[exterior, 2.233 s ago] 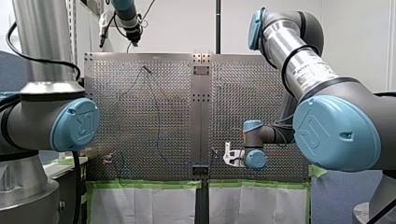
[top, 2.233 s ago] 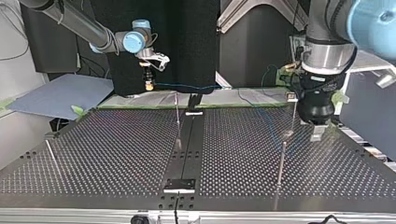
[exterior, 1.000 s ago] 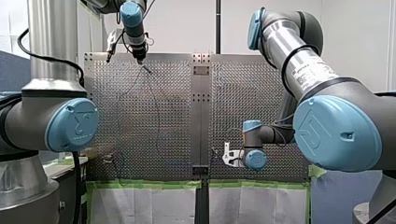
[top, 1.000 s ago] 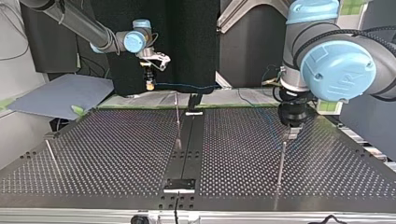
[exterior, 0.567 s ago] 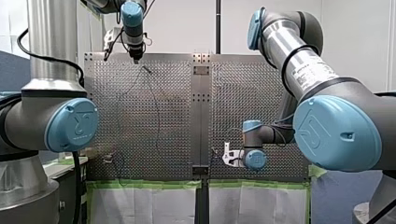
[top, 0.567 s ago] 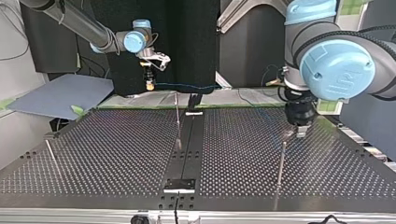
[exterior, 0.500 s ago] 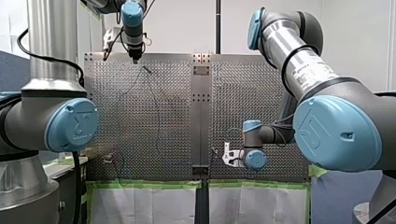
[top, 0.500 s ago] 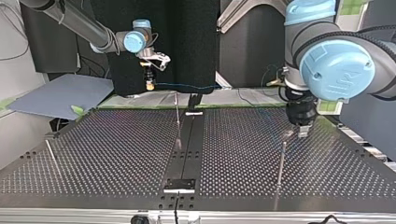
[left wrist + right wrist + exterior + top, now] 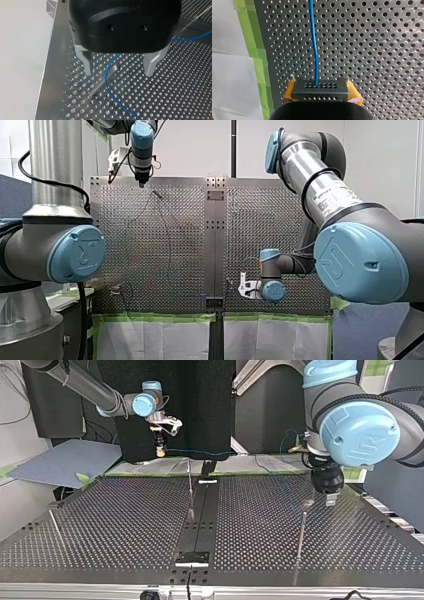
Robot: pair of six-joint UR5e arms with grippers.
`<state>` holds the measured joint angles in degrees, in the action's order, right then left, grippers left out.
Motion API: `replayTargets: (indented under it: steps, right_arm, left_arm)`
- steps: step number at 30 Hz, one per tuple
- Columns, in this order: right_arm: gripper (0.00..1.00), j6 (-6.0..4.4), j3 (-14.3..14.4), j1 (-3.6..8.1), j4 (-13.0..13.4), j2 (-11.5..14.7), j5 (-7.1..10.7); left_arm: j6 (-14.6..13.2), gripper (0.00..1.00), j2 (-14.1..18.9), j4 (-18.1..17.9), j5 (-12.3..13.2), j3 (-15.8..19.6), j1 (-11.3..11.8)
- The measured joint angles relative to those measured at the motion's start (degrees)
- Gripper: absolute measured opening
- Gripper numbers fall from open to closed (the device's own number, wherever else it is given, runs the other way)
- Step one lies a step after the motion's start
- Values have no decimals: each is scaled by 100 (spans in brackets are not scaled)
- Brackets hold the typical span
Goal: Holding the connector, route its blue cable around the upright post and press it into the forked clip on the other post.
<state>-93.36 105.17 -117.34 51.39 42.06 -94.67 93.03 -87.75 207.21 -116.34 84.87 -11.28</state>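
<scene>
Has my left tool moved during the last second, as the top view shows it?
Yes. In the top view my left tool has shifted to the view's right, away from the top of the nearby upright post.

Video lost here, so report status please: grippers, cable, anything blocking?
Left gripper open above thin metal post. Right gripper shut on dark rectangular connector. Thin blue cable passes beside post. No obstruction seen.
</scene>
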Motion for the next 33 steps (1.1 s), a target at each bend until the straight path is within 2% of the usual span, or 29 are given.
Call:
replayTargets:
  steps: [18, 33]
  right_arm:
    - [0, -1, 0, 5, 7, 0, 0]
    - [0, -50, 0, 31, 14, 0, 6]
  left_arm:
    - [-53, 100, 0, -19, 14, -2, -78]
    - [-717, 100, 2, -429, 44, 30, -341]
